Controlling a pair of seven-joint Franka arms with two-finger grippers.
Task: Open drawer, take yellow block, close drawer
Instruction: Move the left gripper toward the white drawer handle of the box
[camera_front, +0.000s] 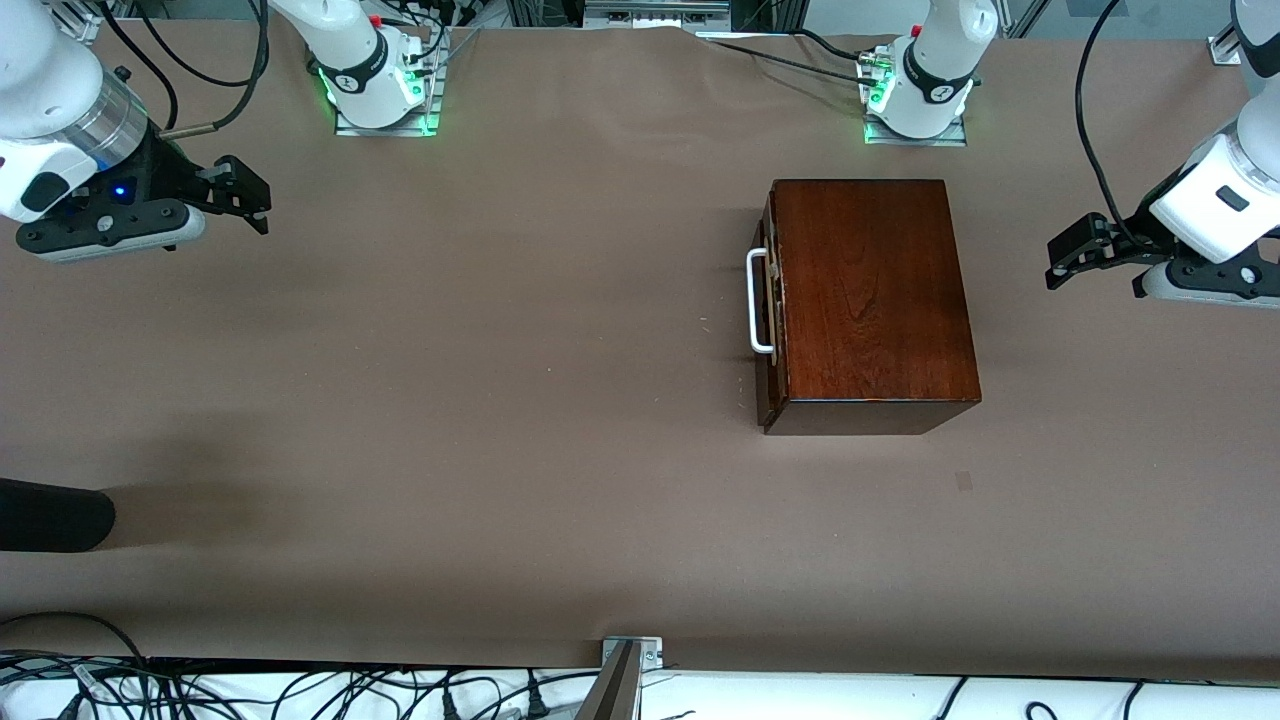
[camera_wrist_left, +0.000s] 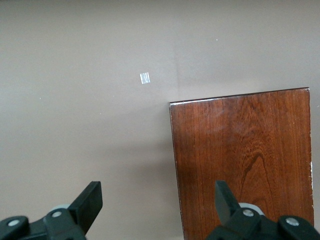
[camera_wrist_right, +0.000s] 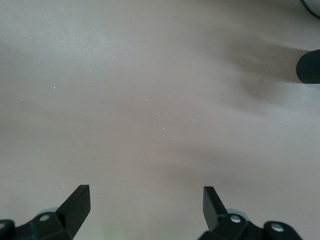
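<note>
You see the drawer (camera_front: 764, 300) closed, toward the left arm's end of the table (camera_front: 450, 400). Left gripper (camera_front: 1072, 255) and right gripper (camera_front: 243, 195) hang over the table's two ends, fingers wide apart, holding nothing.

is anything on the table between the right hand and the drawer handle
Nothing visible: only bare brown table lies between the right hand, open at its own end of the table, and the white handle of the shut drawer.

The drawer (camera_front: 768, 310) of the glossy reddish-brown box is fully closed, its white bar handle (camera_front: 757, 301) facing the right arm's end.
</note>
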